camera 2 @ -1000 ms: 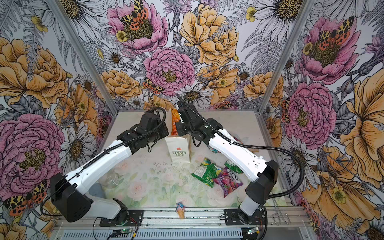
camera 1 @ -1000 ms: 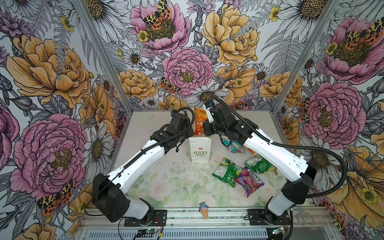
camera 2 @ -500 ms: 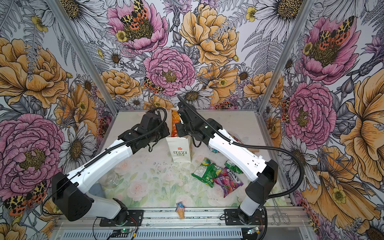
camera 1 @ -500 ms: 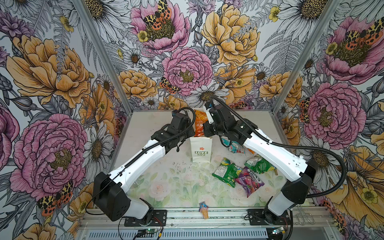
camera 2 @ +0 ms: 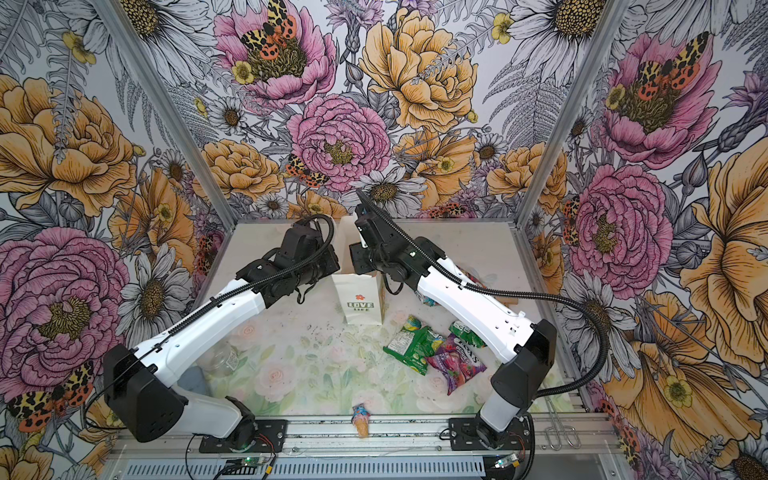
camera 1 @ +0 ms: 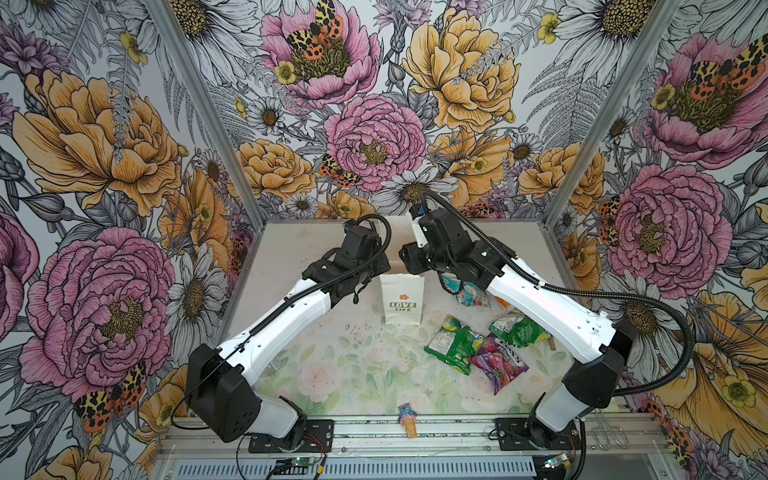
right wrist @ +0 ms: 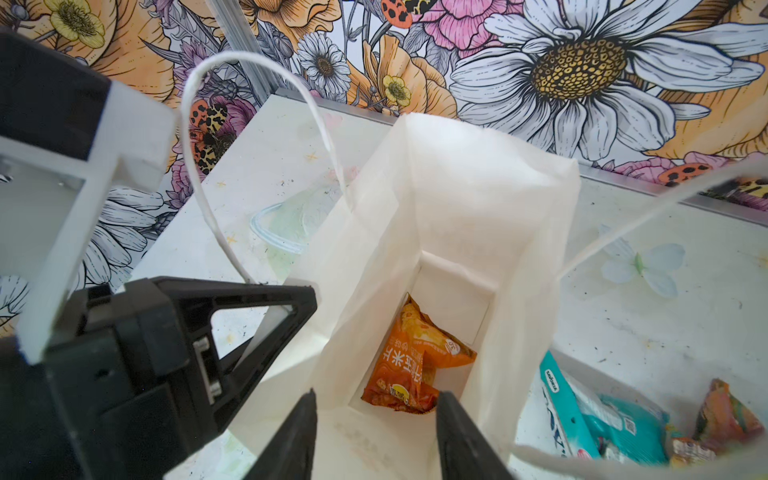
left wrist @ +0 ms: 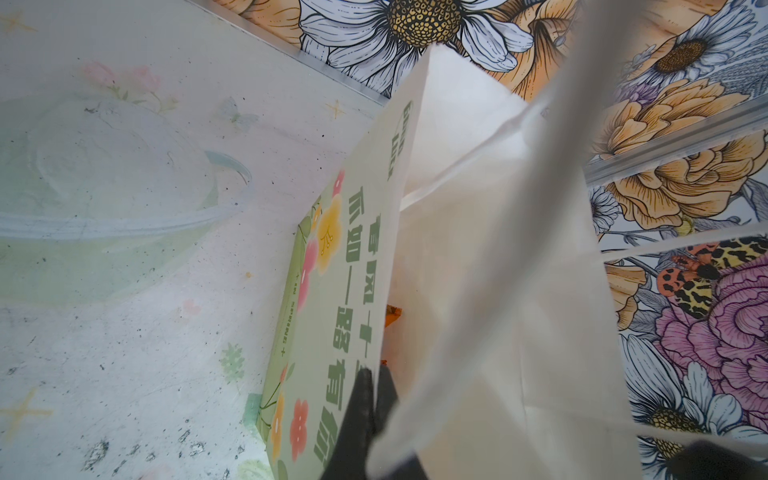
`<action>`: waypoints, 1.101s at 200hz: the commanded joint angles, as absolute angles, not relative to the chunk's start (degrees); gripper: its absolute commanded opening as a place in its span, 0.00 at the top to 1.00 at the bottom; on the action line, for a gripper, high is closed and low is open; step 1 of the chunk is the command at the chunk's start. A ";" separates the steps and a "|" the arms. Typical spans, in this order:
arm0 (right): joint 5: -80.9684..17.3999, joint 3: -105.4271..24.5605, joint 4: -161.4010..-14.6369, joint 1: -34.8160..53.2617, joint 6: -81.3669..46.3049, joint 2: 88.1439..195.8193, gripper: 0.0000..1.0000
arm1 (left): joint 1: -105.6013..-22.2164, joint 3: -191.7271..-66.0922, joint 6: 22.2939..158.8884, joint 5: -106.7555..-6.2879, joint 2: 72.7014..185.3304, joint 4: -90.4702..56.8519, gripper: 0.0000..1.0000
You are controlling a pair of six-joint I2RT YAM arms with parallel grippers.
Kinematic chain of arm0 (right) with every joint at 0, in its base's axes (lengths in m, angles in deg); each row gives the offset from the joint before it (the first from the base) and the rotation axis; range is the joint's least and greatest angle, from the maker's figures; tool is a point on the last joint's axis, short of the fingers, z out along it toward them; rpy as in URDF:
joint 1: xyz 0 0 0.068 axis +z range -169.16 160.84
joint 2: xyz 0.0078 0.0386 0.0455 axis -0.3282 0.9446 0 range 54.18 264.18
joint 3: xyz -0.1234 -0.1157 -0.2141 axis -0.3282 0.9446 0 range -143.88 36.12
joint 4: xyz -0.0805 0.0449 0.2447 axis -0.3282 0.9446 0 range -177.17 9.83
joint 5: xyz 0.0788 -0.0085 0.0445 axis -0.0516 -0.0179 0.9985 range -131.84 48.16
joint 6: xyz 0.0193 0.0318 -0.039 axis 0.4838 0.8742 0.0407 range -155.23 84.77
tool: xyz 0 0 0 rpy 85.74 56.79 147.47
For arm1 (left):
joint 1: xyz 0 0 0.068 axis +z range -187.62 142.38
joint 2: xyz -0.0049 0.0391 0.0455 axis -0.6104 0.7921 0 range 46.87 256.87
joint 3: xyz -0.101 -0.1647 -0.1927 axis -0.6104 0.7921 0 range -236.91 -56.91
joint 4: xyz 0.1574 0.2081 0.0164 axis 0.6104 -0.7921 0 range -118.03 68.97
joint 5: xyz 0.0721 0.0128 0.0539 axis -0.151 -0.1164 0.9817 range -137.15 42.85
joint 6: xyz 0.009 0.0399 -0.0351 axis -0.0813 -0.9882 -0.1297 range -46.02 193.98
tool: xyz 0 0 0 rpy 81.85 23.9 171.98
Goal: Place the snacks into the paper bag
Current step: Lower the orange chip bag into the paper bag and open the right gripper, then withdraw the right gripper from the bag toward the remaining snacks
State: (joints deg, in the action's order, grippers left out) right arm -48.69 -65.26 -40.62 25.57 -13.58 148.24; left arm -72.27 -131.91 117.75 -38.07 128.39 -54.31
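Note:
The white paper bag (camera 1: 402, 299) (camera 2: 360, 303) stands upright mid-table with its mouth open. One orange snack (right wrist: 411, 361) lies on the bag's bottom. My right gripper (right wrist: 376, 411) hangs open just over the mouth, with nothing between its fingers. My left gripper (left wrist: 374, 386) is shut on the bag's (left wrist: 478, 249) side rim and holds it open. On the table right of the bag lie a teal packet (camera 1: 465, 291) (right wrist: 615, 419), two green packets (camera 1: 451, 343) (camera 1: 517, 330) and a purple packet (camera 1: 498, 365).
A small ice-cream-cone trinket (camera 1: 408, 417) lies on the front rail. A clear plastic lid (left wrist: 104, 187) rests on the table left of the bag. Flowered walls close the table on three sides. A colourful packet (right wrist: 723, 415) lies beside the teal one.
The right gripper held the orange packet above the bag; its jaws have opened and the packet has dropped to the bag's bottom. The left gripper stays on the rim.

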 commanded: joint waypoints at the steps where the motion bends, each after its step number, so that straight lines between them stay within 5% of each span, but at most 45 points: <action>1: -46.71 -65.12 -40.86 25.94 -13.43 144.88 0.47 | -72.77 -131.44 118.81 -39.32 128.74 -54.25 1.00; 112: -49.75 -58.87 -33.59 24.39 -14.40 122.03 0.20 | -73.14 -132.14 118.55 -39.09 128.78 -54.34 1.00; 164: -51.49 -52.03 -24.45 15.91 -15.07 113.42 0.12 | -73.17 -132.41 118.39 -39.83 129.53 -54.25 1.00; 220: -41.80 -40.46 -22.17 4.93 -17.85 115.67 0.03 | -73.16 -132.65 118.11 -40.32 129.67 -54.35 1.00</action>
